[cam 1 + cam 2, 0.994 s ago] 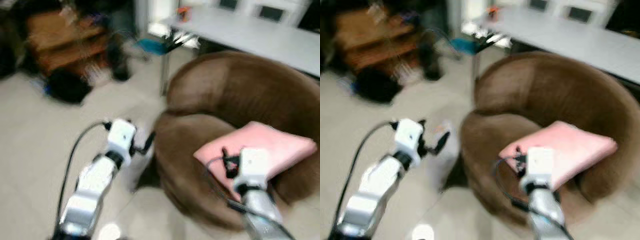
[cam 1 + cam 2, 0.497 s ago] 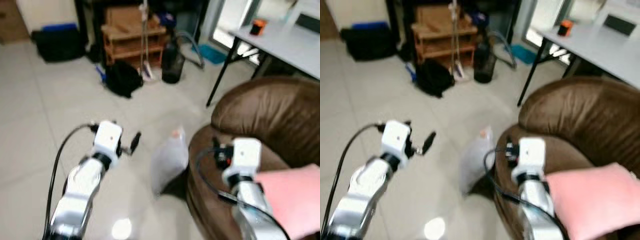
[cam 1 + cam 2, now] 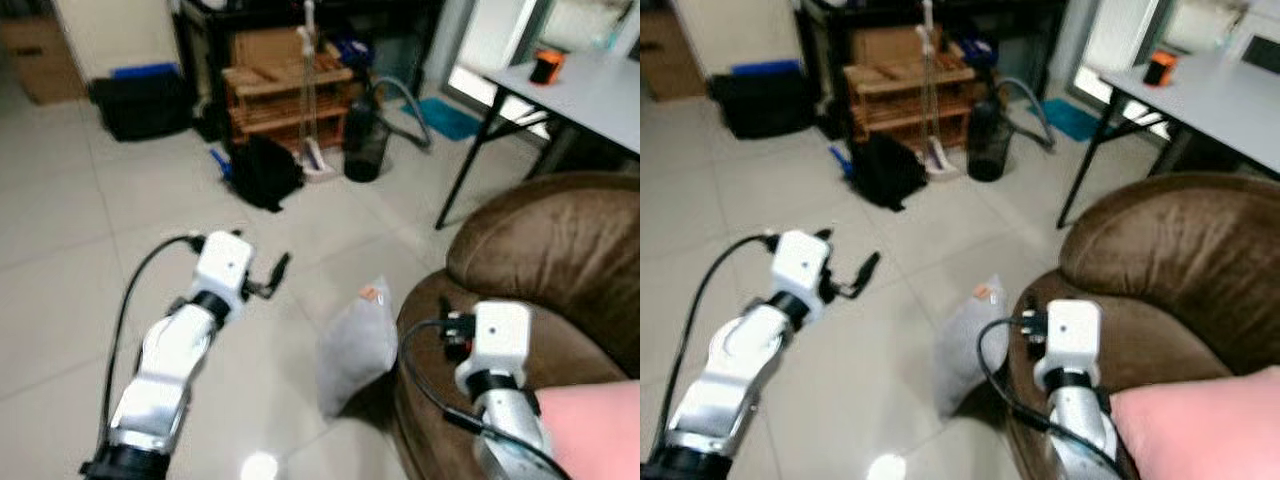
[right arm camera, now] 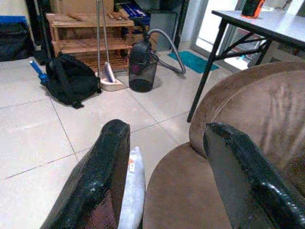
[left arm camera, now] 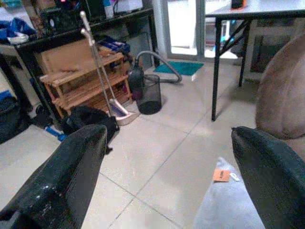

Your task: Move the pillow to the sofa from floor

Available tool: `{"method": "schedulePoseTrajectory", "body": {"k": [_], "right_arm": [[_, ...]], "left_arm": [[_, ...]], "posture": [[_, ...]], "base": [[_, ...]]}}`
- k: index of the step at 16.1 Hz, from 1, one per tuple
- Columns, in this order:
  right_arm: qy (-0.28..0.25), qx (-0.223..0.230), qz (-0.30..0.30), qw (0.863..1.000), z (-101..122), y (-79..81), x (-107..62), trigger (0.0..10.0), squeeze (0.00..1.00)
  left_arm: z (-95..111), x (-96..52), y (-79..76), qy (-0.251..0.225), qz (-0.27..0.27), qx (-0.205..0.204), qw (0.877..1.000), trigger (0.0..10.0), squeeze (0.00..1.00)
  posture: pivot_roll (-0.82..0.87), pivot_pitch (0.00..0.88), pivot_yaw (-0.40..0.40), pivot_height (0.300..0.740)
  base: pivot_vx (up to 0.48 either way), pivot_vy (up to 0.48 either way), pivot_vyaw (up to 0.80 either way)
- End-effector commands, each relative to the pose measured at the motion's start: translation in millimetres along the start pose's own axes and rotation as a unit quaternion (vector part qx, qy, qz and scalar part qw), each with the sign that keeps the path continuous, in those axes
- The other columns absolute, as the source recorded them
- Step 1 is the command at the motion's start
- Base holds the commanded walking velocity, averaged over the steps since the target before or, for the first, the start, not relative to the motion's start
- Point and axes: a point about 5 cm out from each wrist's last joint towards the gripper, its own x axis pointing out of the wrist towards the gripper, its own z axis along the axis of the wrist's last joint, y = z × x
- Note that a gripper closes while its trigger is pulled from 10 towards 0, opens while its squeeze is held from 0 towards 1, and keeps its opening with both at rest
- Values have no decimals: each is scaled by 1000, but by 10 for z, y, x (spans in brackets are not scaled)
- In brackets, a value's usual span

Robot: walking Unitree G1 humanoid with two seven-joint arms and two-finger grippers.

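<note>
Pillow [image 3: 600, 430] pink, soft, on brown rounded sofa [image 3: 560, 260]

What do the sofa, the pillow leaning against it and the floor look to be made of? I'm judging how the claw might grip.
Sofa: brown suede-like or microfibre fabric, matte with soft creases. Grey pillow on the floor: thin woven cloth, probably, slightly sheeny, with an orange tag. Floor: glossy pale tiles, shown by grout lines and a light reflection.
</note>
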Motion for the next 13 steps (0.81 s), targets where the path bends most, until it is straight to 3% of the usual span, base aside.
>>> {"method": "schedulePoseTrajectory", "body": {"k": [1, 13], "right_arm": [[-3, -7, -15, 1000, 5, -100, -17, 10000, 0], [7, 7, -26, 1000, -36, -123, -17, 10000, 0]], "left_arm": [[48, 41, -109, -12, -23, -3, 1000, 10000, 0], [56, 66, -152, -18, -48, 0, 999, 10000, 0]], "posture": [[-14, 39, -15, 740], [-11, 36, -12, 740]], "base": [[330, 0, 0], [305, 0, 0]]}}
